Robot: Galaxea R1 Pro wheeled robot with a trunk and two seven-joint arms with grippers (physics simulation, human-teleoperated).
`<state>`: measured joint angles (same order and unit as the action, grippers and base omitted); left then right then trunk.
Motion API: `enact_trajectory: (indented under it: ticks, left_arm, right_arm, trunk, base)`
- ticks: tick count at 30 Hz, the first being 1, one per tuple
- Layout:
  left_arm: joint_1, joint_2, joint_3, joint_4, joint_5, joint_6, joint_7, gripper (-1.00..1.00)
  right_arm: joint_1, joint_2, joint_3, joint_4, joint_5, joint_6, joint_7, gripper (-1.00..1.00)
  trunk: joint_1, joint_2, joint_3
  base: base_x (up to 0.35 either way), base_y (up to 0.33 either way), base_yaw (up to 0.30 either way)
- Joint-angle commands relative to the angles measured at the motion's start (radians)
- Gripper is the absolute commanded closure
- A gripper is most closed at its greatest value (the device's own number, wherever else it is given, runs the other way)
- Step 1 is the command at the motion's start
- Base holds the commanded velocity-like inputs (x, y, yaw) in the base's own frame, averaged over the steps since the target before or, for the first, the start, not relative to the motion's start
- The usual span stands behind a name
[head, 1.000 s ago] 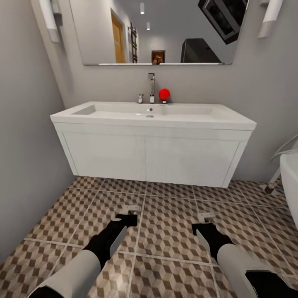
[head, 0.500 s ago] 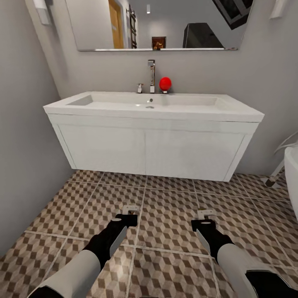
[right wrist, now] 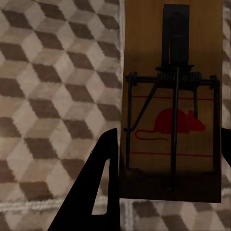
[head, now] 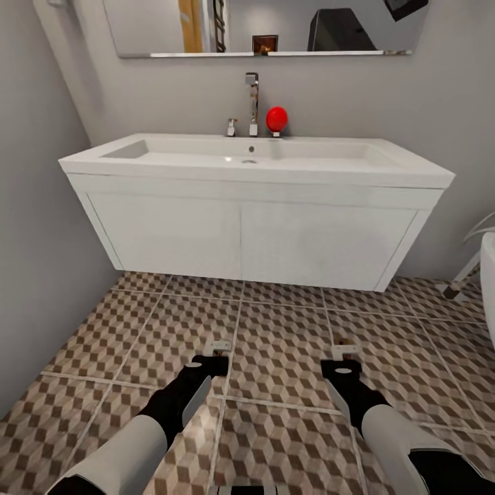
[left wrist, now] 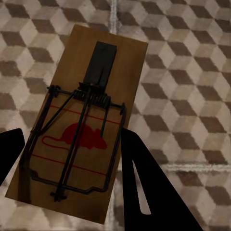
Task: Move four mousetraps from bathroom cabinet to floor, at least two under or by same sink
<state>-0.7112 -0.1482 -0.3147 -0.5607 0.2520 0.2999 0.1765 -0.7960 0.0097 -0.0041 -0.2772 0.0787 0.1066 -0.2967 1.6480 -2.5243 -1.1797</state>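
Tools carrying traps before the sink

Left tool (head: 218, 352) and right tool (head: 345, 356) reach forward and low over the bathroom floor (head: 282, 371), forearms angled slightly inward toward 12 o'clock. Each is clamped on a mousetrap: left mousetrap (left wrist: 79, 122) between dark fingers (left wrist: 144, 183), right mousetrap (right wrist: 174, 101) likewise. Both boards' long axes run along the fingers, away from the robot. Bathroom sink (head: 254, 161) on its white vanity stands at 12 o'clock, near.

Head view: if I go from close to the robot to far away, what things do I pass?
Left gripper and right gripper holding mousetraps → patterned floor → white vanity → sink → chrome tap and red ball → mirror.
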Motion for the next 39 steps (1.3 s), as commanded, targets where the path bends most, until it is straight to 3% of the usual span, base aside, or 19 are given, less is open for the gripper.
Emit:
enact_trajectory:
  ticks: [1,9,18,30,39]
  left_arm:
    - [-0.001,0.001,-0.007,-0.002,0.01,0.004,0.009,1.0]
    - [0.0,0.001,-0.007,-0.011,0.01,-0.008,0.009,1.0]
    - [0.001,0.002,-0.007,-0.006,0.01,-0.087,0.005,1.0]
    - [0.001,0.002,-0.007,-0.005,0.011,-0.088,0.003,1.0]
    - [0.001,0.002,-0.007,-0.004,0.012,-0.088,0.003,1.0]
  right_arm:
    - [0.0,0.001,0.0,-0.002,0.008,0.009,-0.003,1.0]
    - [0.0,0.003,0.012,-0.012,0.018,0.007,0.006,1.0]
    - [0.0,0.004,0.005,-0.014,0.012,0.014,0.009,1.0]
    - [0.0,0.004,0.0,-0.014,0.009,0.019,0.007,1.0]
    - [0.0,0.004,0.0,-0.014,0.009,0.016,0.005,1.0]
  trunk:
    - [0.0,-0.001,-0.005]
    - [0.004,-0.003,-0.036]
    - [0.004,-0.003,-0.036]
    - [0.004,-0.003,-0.036]
    - [0.004,-0.003,-0.036]
  base:
    - [0.0,0.0,0.0]
    - [0.0,0.0,0.0]
    - [0.0,0.0,-0.014]
    - [0.0,0.0,-0.233]
    - [0.0,0.0,-0.059]
